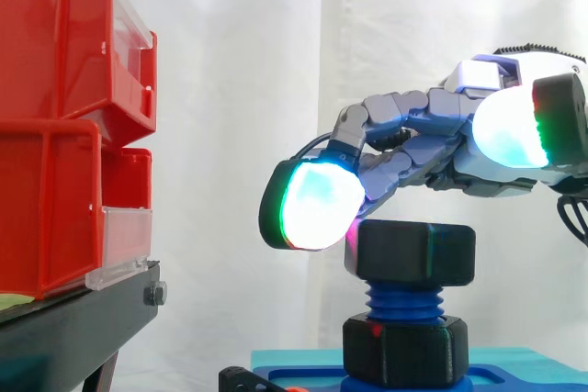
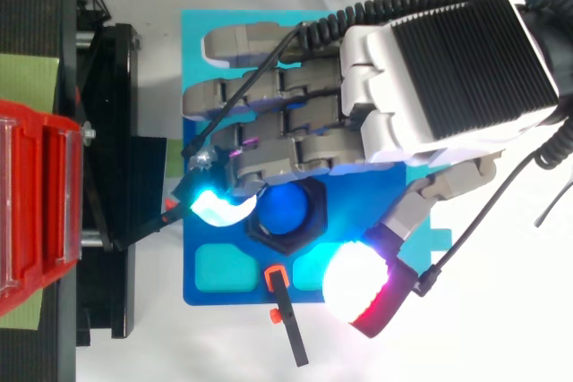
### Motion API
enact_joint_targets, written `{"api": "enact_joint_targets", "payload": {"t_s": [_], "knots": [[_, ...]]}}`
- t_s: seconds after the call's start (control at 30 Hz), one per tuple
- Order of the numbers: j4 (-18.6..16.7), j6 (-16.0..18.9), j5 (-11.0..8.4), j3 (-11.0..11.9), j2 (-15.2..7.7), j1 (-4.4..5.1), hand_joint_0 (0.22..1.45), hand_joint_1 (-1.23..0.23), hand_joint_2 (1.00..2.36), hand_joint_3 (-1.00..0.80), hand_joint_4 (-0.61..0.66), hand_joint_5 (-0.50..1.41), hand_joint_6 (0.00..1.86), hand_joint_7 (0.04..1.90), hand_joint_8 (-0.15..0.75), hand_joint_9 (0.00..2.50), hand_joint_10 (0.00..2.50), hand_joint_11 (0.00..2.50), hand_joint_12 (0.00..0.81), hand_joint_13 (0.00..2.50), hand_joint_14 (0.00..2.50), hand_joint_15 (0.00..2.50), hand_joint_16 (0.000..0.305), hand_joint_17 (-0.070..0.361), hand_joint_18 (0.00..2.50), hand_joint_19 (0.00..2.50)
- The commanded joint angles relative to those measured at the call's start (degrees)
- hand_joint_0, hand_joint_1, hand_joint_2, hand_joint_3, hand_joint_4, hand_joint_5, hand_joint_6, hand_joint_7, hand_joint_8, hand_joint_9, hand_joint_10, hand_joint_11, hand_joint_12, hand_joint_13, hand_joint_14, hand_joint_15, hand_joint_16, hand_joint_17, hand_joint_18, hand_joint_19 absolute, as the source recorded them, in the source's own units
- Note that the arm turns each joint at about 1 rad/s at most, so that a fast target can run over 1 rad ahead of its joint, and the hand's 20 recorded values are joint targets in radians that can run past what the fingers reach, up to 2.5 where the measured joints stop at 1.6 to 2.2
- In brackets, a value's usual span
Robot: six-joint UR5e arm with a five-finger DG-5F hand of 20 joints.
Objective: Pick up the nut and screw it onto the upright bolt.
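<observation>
Nut (image 1: 415,254) atop bolt (image 1: 402,298), lower centre of frame. Hand (image 2: 376,123) spread above, seemingly not gripping. Skewed turn may cross-thread it.

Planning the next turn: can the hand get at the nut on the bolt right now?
Probably yes: the hand hangs right over the nut, with nothing between them.

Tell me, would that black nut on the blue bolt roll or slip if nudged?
Probably not roll: the nut sits threaded on the upright bolt, so it would likely turn. Its flat sides should give the hand grip. It looks plastic, so probably light.
</observation>
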State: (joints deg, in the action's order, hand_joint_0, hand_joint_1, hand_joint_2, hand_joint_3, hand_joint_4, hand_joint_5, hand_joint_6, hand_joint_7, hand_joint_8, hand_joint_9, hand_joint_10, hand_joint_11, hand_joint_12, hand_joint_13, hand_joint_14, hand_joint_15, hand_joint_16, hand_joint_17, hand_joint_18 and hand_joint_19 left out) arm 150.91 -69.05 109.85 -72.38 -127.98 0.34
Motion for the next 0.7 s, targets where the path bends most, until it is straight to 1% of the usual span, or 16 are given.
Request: {"api": "enact_joint_targets", "payload": {"t_s": [0.0, 0.13, 0.23, 0.33, 0.47, 0.53, 0.67], "knots": [[-0.4, -0.2, 0.27, 0.0, 0.0, -0.34, 0.47, -0.29, 1.0, -0.5, 0.23, -0.15, 0.5, 1.21, 0.271, 0.43, 0.0, 0.0, 0.31, 0.33, 0.0, 0.0, 0.033, 0.074, 0.0, 0.0], [-0.4, -0.3, 0.36, 0.0, 0.0, -0.52, 0.48, -0.29, 1.0, -0.5, 0.25, -0.13, 0.5, 1.32, 0.28, 0.49, 0.0, 0.0, 0.301, 0.37, 0.0, 0.0, 0.03, 0.068, 0.04, 0.0], [-0.3, -0.3, 0.54, 0.0, 0.0, -0.96, 0.48, -0.3, 1.0, -0.5, 0.25, -0.11, 0.5, 1.38, 0.289, 0.55, 0.0, 0.0, 0.291, 0.4, 0.0, 0.0, 0.029, 0.065, 0.07, 0.0], [-0.4, -0.3, 1.15, 0.0, 0.0, -1.57, 0.48, -0.3, 1.0, -0.5, 0.25, -0.08, 0.5, 1.44, 0.289, 0.58, 0.0, 0.0, 0.286, 0.44, 0.0, 0.0, 0.027, 0.061, 0.11, 0.0], [-1.0, -0.8, 1.68, 0.0, 0.0, -2.27, 0.49, -0.31, 1.0, -0.5, 0.25, -0.06, 0.5, 1.49, 0.291, 0.66, 0.0, 0.0, 0.279, 0.48, 0.0, 0.0, 0.025, 0.057, 0.14, 0.0], [-1.0, -1.1, 1.85, 0.0, 0.0, -2.54, 0.49, -0.32, 1.0, -0.5, 0.27, -0.04, 0.53, 1.45, 0.293, 0.72, 0.0, 0.0, 0.27, 0.52, 0.0, 0.0, 0.024, 0.054, 0.17, 0.0], [-0.8, -1.5, 2.03, 0.0, 0.0, -3.15, 0.5, -0.32, 1.0, -0.5, 0.23, -0.01, 0.57, 1.38, 0.286, 0.91, 0.0, 0.0, 0.252, 0.6, 0.0, 0.0, 0.021, 0.047, 0.24, 0.0]]}}
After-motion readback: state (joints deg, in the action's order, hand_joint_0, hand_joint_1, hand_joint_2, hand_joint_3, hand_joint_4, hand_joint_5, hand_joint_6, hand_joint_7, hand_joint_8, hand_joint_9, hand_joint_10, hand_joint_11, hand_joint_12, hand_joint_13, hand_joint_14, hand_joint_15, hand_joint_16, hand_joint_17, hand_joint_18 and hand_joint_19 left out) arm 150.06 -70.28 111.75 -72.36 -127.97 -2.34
